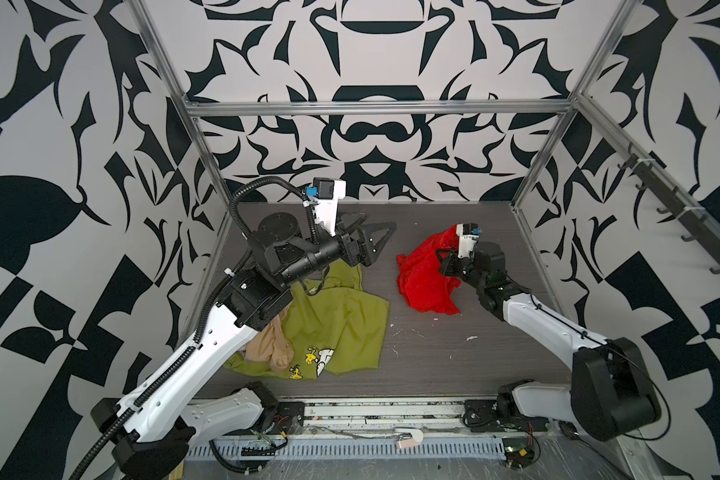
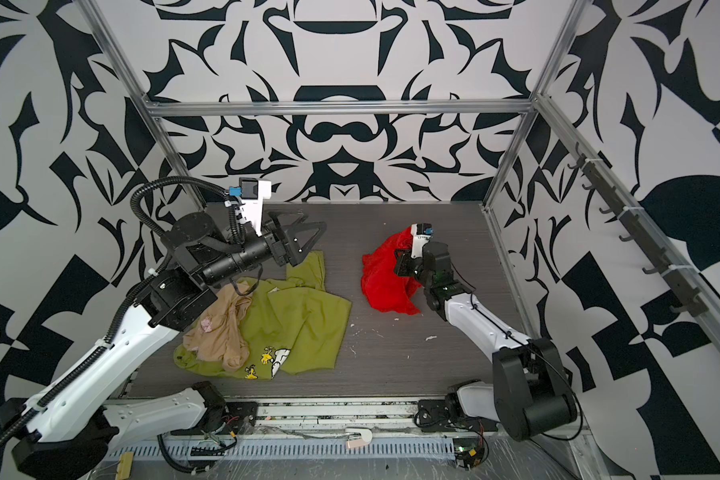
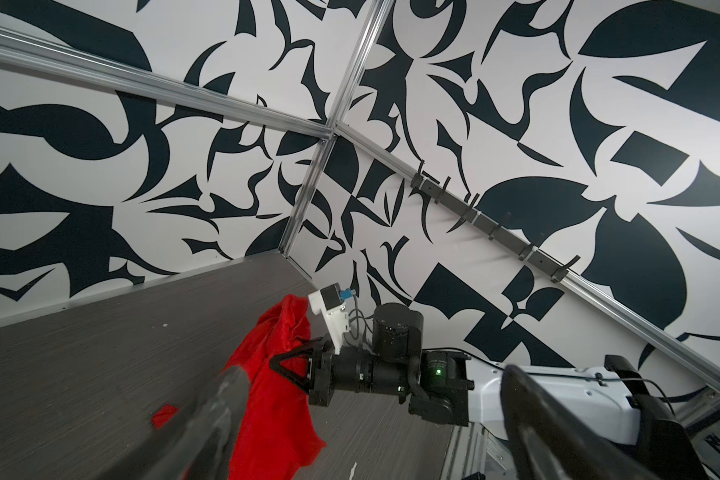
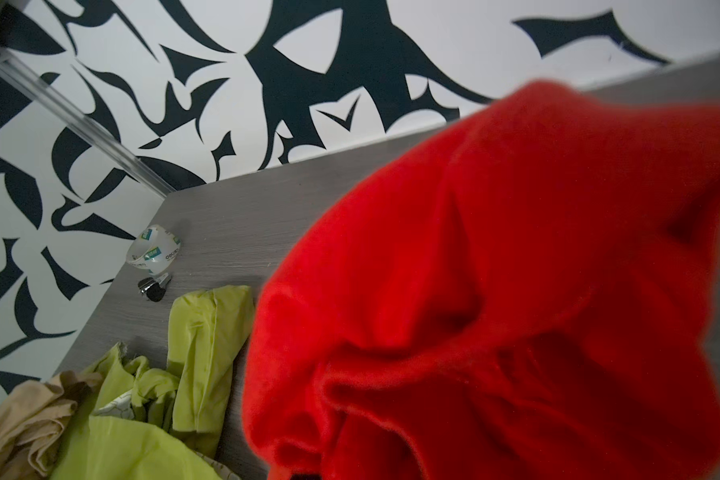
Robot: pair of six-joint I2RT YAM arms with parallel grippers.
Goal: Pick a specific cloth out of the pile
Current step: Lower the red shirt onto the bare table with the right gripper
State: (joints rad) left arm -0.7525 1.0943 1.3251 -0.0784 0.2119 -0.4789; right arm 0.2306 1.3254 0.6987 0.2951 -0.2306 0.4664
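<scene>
Since your right gripper (image 1: pixel 444 258) is clamped on the cloth (image 1: pixel 422 289), it drapes bunched, well apart from the pile (image 1: pixel 337 328); left gripper (image 1: pixel 368 232) hovers wide open, empty, likely standing by.

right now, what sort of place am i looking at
Probably a robot test cell, not a home: silver aluminium frame rails box in a grey wood-grain tabletop, black-and-white patterned wall panels surround it, and white-and-black robot arms work at left and right.
</scene>
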